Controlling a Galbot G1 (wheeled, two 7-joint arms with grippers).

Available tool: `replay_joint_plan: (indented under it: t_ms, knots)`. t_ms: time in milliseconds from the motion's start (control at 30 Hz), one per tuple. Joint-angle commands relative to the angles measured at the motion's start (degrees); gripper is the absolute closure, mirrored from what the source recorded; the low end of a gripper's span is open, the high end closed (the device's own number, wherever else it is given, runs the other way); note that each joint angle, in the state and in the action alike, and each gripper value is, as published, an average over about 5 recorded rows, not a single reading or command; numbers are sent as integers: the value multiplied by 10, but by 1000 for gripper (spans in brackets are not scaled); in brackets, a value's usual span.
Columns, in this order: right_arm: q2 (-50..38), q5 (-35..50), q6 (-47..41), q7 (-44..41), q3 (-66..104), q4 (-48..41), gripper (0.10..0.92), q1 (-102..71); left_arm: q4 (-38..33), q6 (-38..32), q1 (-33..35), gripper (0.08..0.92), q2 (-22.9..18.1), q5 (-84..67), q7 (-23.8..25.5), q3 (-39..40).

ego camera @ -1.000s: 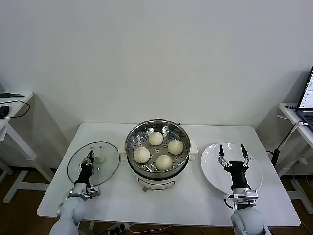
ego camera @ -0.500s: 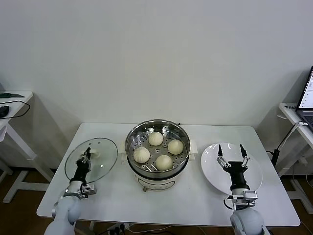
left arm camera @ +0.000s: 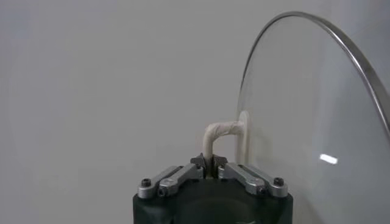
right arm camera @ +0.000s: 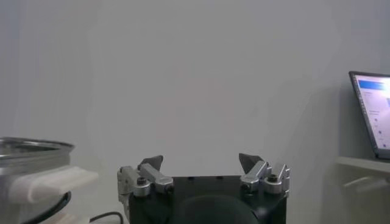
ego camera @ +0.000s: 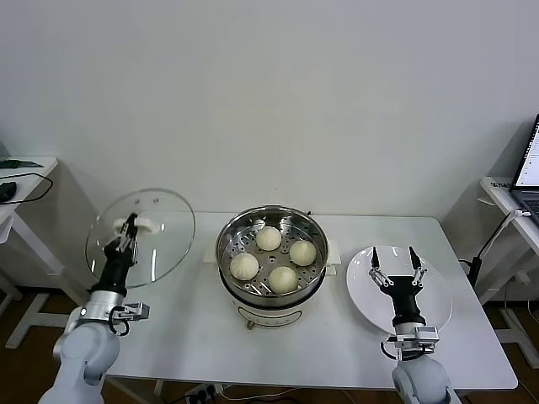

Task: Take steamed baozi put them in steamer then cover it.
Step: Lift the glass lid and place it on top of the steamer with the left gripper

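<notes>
The steel steamer (ego camera: pixel 271 289) stands open at the table's middle on its white base, with four cream-white baozi (ego camera: pixel 269 238) on its perforated tray. My left gripper (ego camera: pixel 128 229) is shut on the cream handle (left arm camera: pixel 220 134) of the clear glass cover (ego camera: pixel 141 237). It holds the cover tilted up in the air, left of the steamer and above the table's left end. In the left wrist view the cover (left arm camera: pixel 317 115) stands on edge. My right gripper (ego camera: pixel 393 263) is open and empty, pointing up over the white plate (ego camera: pixel 438 296); it also shows in the right wrist view (right arm camera: pixel 202 165).
The white plate lies right of the steamer. The steamer's rim and white side handle (right arm camera: pixel 42 182) show in the right wrist view. A laptop (ego camera: pixel 529 172) sits on a side table at the far right. Another side table with a black cable (ego camera: pixel 17 181) stands at the far left.
My left gripper has lifted the cover off the table and raised it up and to the left, tilting it more upright. My right gripper has stayed over the plate.
</notes>
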Motion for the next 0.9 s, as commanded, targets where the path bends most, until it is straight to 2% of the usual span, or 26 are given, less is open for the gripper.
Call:
replay_joint_plan:
  t_ms: [33,200,367,500,733,900]
  knots:
    - [0,-1,-2,1,3,1,203,0,-254,116,11,814,32,-31,67,144]
    - [4,-1,-3,3,5,1,203,2,-271,204,-24,814,20,-12,118,266]
    - [8,-1,-3,3,6,-7,203,6,-225,277,-62,814,-9,2,151,386]
    - [13,-2,-1,2,10,-16,203,8,-180,342,-92,814,-39,27,182,450]
    - [18,-3,2,1,17,-23,203,8,-81,385,-144,814,-80,75,203,484]
    - [19,-4,2,1,19,-26,203,10,-49,390,-151,814,-91,100,215,473]
